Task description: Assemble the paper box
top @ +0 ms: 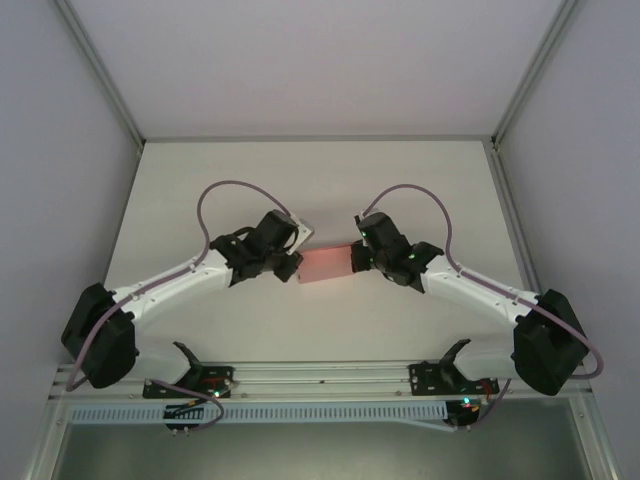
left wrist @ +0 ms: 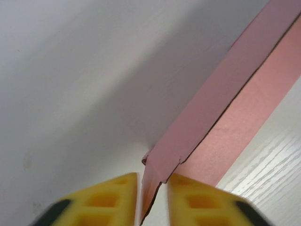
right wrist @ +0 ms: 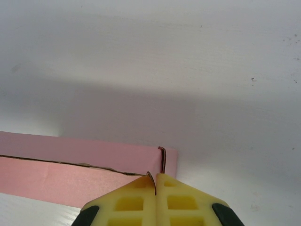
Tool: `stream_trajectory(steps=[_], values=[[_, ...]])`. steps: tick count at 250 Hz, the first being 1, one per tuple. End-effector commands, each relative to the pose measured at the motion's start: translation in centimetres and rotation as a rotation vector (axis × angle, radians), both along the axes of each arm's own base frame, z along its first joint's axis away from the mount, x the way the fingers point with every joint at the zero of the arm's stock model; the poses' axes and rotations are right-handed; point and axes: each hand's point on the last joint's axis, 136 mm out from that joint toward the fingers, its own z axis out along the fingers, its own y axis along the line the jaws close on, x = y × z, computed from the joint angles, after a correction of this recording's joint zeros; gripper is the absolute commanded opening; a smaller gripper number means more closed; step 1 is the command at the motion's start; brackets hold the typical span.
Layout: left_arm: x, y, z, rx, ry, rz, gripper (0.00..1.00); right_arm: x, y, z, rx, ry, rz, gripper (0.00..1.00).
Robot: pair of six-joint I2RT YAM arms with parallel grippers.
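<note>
The pink paper box is up in the air as a partly folded shape above the table's middle, between both arms. My left gripper is at its left end. In the left wrist view the yellow fingers stand narrowly apart on either side of an end flap of the paper box, with a sliver of gap still showing, so the left gripper is open. My right gripper is at the right end. There my right gripper is shut, pinching a thin end flap of the paper box.
The white table stretches behind the box to the back wall. Grey enclosure walls stand left and right. A metal rail with the arm bases runs along the near edge.
</note>
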Motion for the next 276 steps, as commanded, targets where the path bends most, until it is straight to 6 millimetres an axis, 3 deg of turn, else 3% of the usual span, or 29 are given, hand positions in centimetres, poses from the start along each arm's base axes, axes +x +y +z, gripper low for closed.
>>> stream_trajectory(steps=[1, 25, 64, 93, 118, 167, 215, 276], values=[[0.8, -0.3, 1.4, -0.03, -0.009, 0.046, 0.07, -1.6, -0.7, -2.1, -0.069, 0.088, 0.006, 0.0], [1.0, -0.6, 2.0, -0.057, -0.001, 0.074, 0.0, -1.7, -0.8, -2.2, -0.073, 0.093, 0.007, 0.0], [1.3, -1.4, 2.3, -0.113, 0.05, 0.147, 0.0, -2.1, -0.7, -2.4, -0.074, 0.092, -0.012, 0.0], [1.3, -2.4, 2.5, -0.198, 0.134, 0.237, 0.0, -2.2, -1.3, -2.3, -0.105, 0.061, -0.121, 0.0], [1.0, -3.3, 1.9, -0.243, 0.215, 0.286, 0.0, -2.8, -0.4, -2.2, -0.087, 0.027, -0.169, 0.0], [1.1, -3.0, 0.3, -0.229, 0.252, 0.353, 0.0, -3.4, 1.0, -2.6, -0.026, 0.023, -0.184, 0.0], [1.0, -4.0, 0.4, -0.279, 0.294, 0.353, 0.0, -3.7, 1.1, -2.8, -0.042, 0.023, -0.183, 0.0], [1.0, -3.8, 1.2, -0.32, 0.343, 0.382, 0.0, -3.9, 1.2, -3.5, -0.052, 0.049, -0.179, 0.0]])
